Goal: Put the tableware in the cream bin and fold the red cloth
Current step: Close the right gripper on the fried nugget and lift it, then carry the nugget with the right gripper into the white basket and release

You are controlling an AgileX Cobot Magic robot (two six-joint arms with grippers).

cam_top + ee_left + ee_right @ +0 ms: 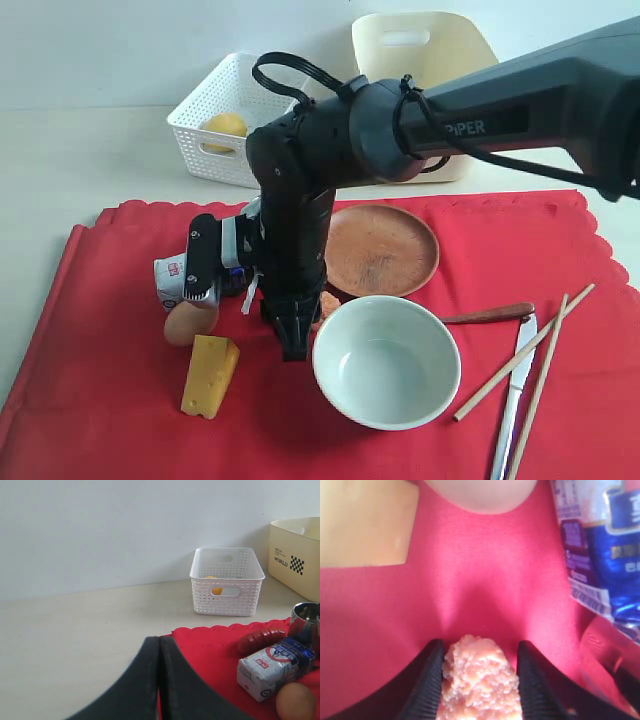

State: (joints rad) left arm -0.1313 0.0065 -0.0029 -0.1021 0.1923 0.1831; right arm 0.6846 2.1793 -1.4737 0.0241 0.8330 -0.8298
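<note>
Right wrist view has the right tool [480,644] partly closed, a ribbed pad against each side of a pale orange nugget [479,685] lying on the red cloth [485,580]. Just past it are a cheese wedge [365,525], an egg [480,492] and a blue-and-white packet [610,540].

Left wrist view has the left tool [160,642] with its dark fingers pressed together, nothing between them, over the desk [75,630] by the cloth's scalloped edge. Farther on, the steel cup [306,625] stands on the cloth beside the packet and a red sausage [260,639].

Exterior view shows the cloth spread flat. Nearest, on the right, lie the knife [512,400] and the chopsticks [525,352], which cross over it. The bowl [386,330] stands upright and empty in the near middle, just beside the tool. The spoon [490,314] lies just behind it to the right, one end hidden by the bowl's rim. The plate [380,250] lies flat behind the bowl. Beyond the cloth, on the bare desk, stand a white basket [215,110] holding a lemon [226,125] and, to its right, the cream bin [425,50], well apart from the tableware
</note>
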